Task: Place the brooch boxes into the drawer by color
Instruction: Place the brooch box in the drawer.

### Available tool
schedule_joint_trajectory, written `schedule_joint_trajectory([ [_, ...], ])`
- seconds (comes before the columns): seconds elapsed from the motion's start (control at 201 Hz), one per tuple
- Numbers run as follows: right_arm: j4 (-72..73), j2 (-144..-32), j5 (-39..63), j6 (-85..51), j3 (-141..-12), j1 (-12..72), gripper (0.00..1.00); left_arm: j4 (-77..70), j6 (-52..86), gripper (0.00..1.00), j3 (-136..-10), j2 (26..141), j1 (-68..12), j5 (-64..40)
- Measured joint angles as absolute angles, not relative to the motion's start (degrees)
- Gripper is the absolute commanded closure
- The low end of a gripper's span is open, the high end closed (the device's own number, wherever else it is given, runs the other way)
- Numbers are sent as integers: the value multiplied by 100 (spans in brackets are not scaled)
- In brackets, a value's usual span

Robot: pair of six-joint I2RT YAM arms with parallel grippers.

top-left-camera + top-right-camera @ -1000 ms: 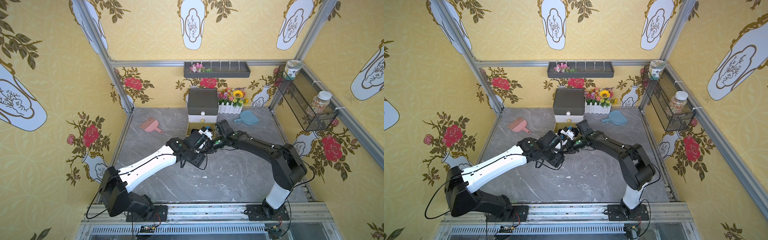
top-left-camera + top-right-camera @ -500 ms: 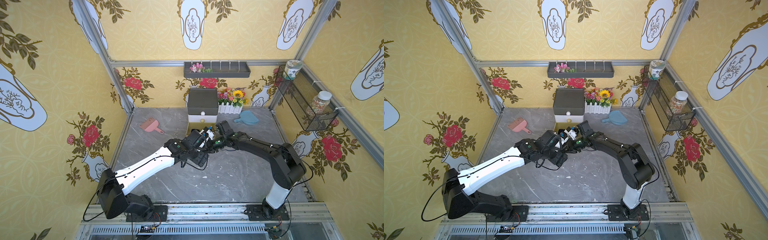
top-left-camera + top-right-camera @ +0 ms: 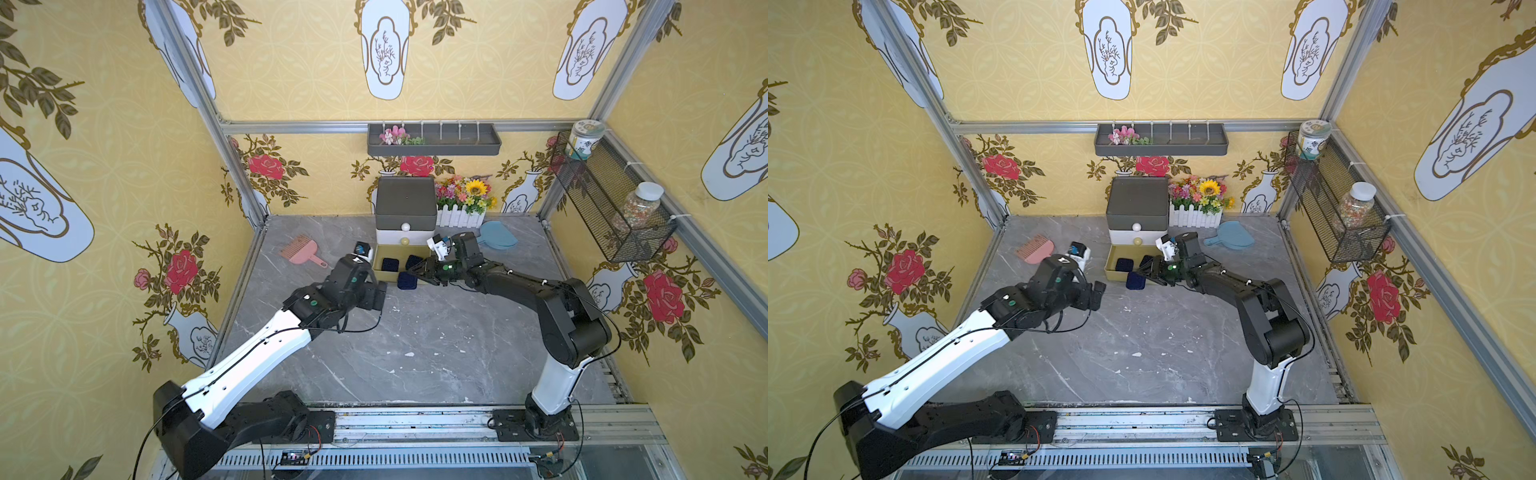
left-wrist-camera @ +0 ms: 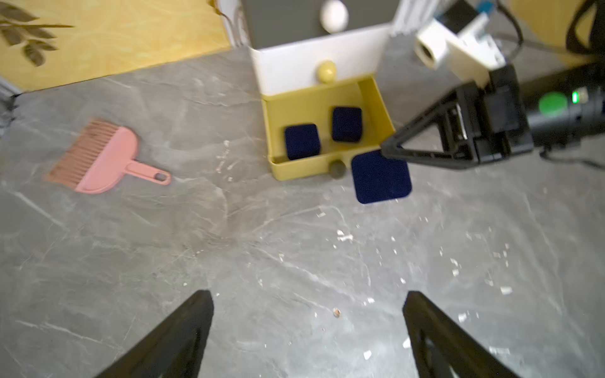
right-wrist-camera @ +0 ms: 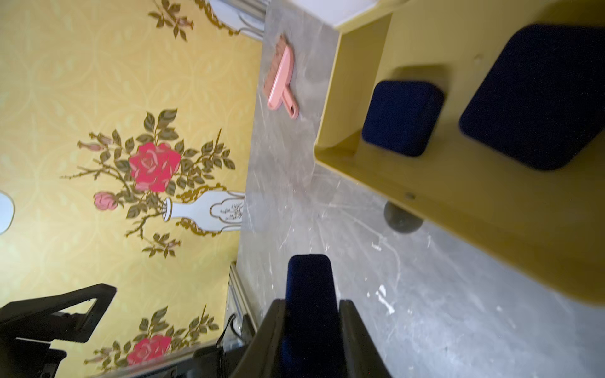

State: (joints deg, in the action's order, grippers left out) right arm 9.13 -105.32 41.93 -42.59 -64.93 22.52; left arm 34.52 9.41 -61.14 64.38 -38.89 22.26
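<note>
My right gripper (image 5: 312, 306) is clamped on a navy box (image 5: 309, 278), which sits edge-on between the fingers. The left wrist view and both top views show its flat face, just outside the front corner of the open yellow drawer (image 4: 381, 111). I cannot tell whether it touches the drawer front. Two more navy boxes (image 4: 301, 141) lie inside. The chest (image 3: 405, 201) has its upper drawers shut, so their contents are hidden. My left gripper (image 4: 307, 296) hangs spread wide, holding nothing. The jar (image 3: 585, 139) label is too small to read.
</note>
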Motion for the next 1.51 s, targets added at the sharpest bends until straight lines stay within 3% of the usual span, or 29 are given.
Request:
schedule_joint_trajectory([
  [0.229, 2145, -11465, 3356, -5122, -6785, 2296, 100, 3024, 1413, 3, -5470, 5575, -2816, 1828],
  [0.523, 3312, -12328, 2519, -5894, -7220, 2574, 100, 2958, 1546, 3, -5234, 5601, -2742, 1605],
  [0.836, 4064, -12398, 1643, -6453, -6969, 2692, 100, 2853, 1546, 2, -5157, 5671, -2740, 1463],
  [1.036, 4125, -12342, 891, -6834, -6904, 2832, 100, 2836, 1546, 2, -5142, 5675, -2740, 1396],
  [1.225, 3236, -12097, 143, -7059, -7028, 3015, 100, 2838, 1544, 2, -5127, 5664, -2740, 1391],
  [1.404, 2700, -12088, -163, -7168, -7432, 3074, 96, 2838, 1544, 2, -5127, 5621, -2738, 1372],
  [1.514, 2364, -12210, -180, -7175, -7708, 3105, 76, 2838, 1542, 2, -5118, 5601, -2738, 1341],
])
